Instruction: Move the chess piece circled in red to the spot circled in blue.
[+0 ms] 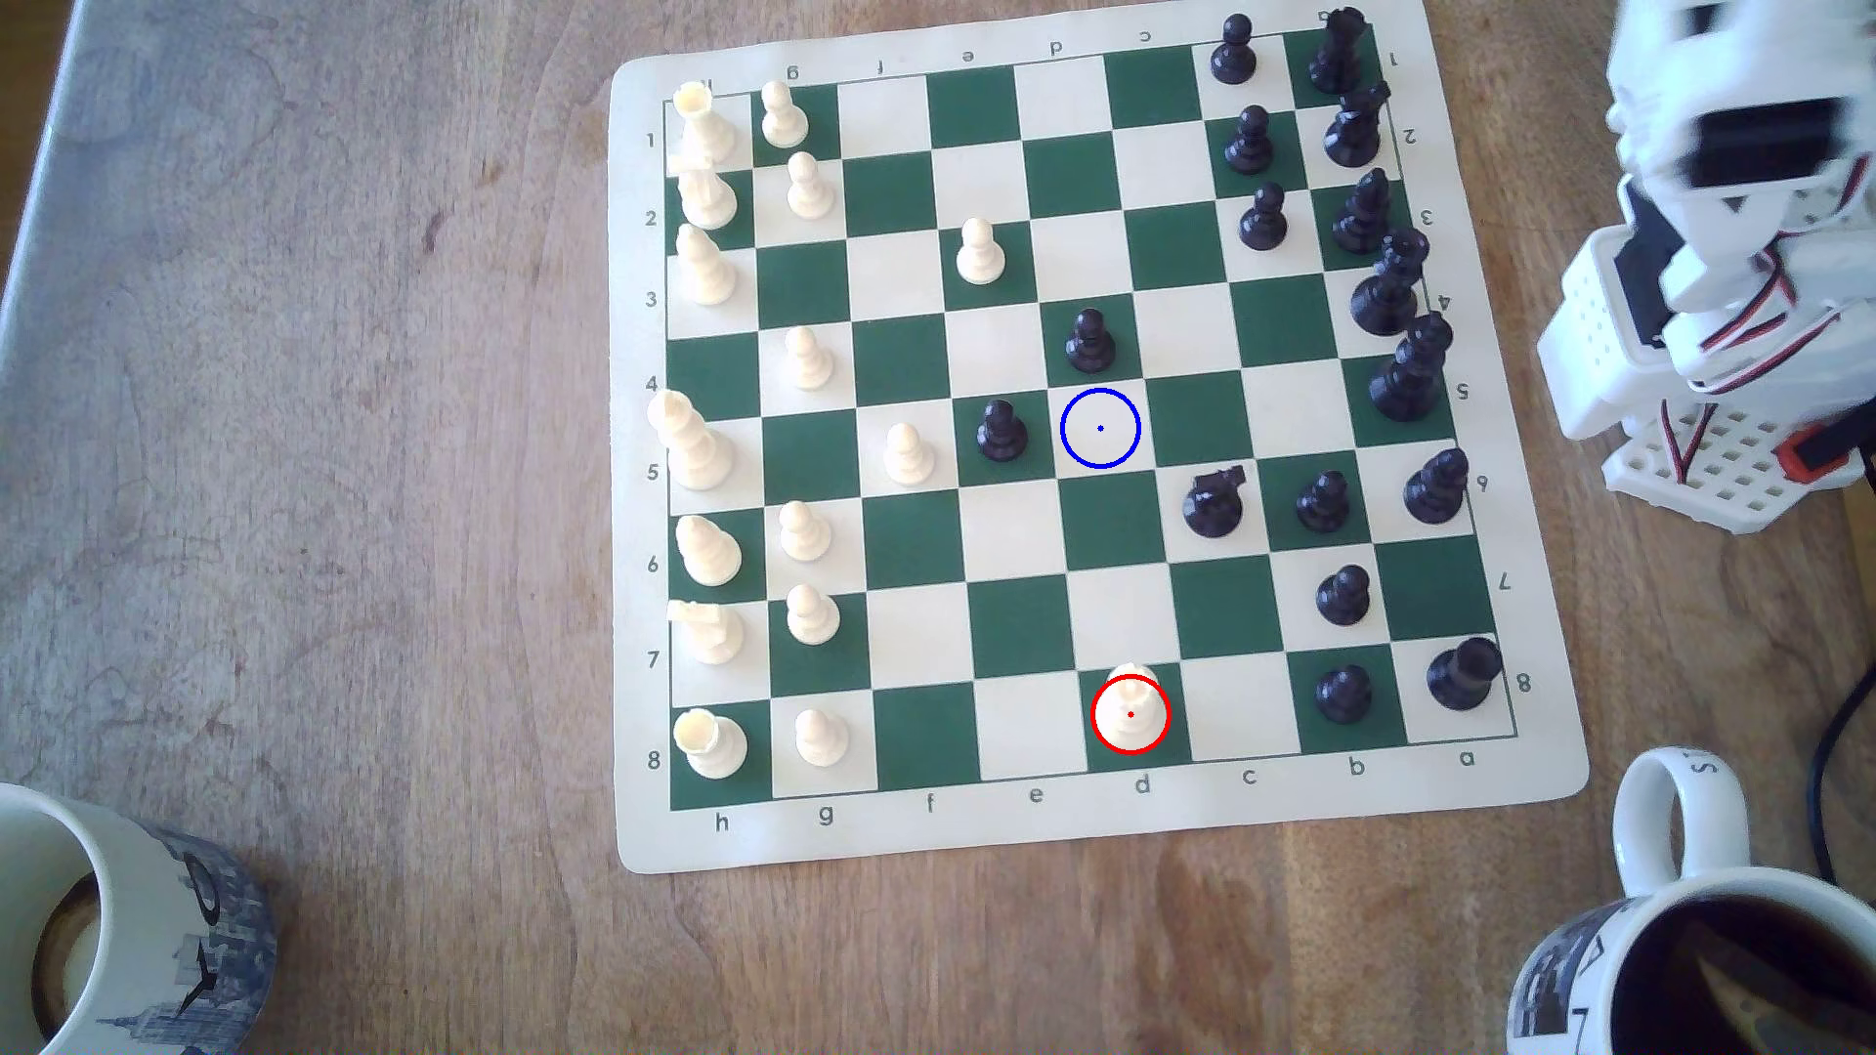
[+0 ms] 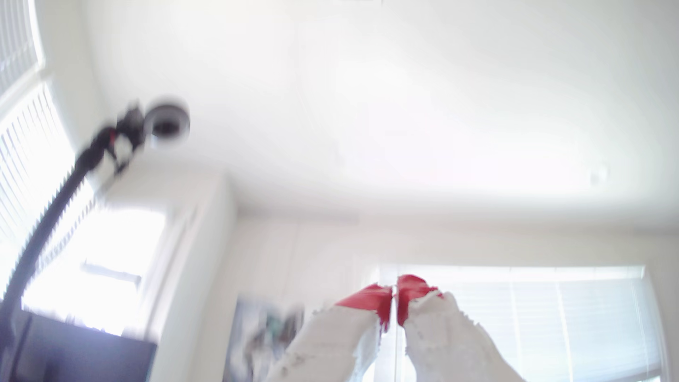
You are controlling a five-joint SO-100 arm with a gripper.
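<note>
Chess piece point(image 1: 1131, 710) sitting untouched on red-ringed square; spot point(image 1: 1100, 428) lying vacant. Hand point(image 2: 394, 294) pointing ceilingward, tips together, gripping nothing. Whole move remaining.

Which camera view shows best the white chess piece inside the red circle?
The exterior view: the chess piece stands clear on a green square near the board's edge. The wrist view points toward the ceiling, past the closed pincer.

Gripper point(image 2: 394, 294) closed, pointing upward
</note>
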